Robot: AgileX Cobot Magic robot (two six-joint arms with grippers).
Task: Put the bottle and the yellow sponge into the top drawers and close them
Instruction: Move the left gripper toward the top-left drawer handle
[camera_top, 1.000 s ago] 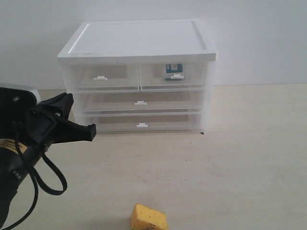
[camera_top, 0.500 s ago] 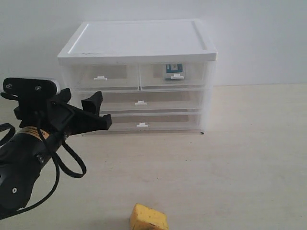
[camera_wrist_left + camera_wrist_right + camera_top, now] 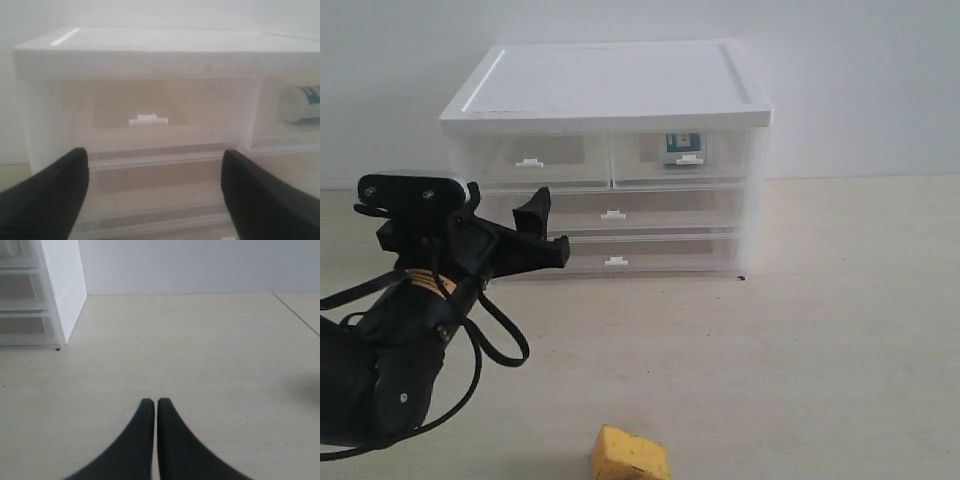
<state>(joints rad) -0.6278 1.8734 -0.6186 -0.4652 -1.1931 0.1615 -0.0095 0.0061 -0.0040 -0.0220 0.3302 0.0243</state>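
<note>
Pale wood-grain surface (image 3: 800,330), plain white wall behind. White-topped cabinet (image 3: 610,85) had clear plastic drawers; both top drawers (image 3: 560,160) were shut, with white clip handles. Bottle (image 3: 300,102) lay on its side in the right one, long axis across the drawer's width, rounded white end toward the centre divider (exterior view gave only a teal label patch). Yellow sponge (image 3: 630,455), a porous wedge, sat well in front of the cabinet, seen only in the exterior view. Left gripper (image 3: 548,225) faced the left top drawer, black fingers (image 3: 55,195) spread wide, empty. Right gripper (image 3: 156,402) had its fingers pressed together, holding nothing.
</note>
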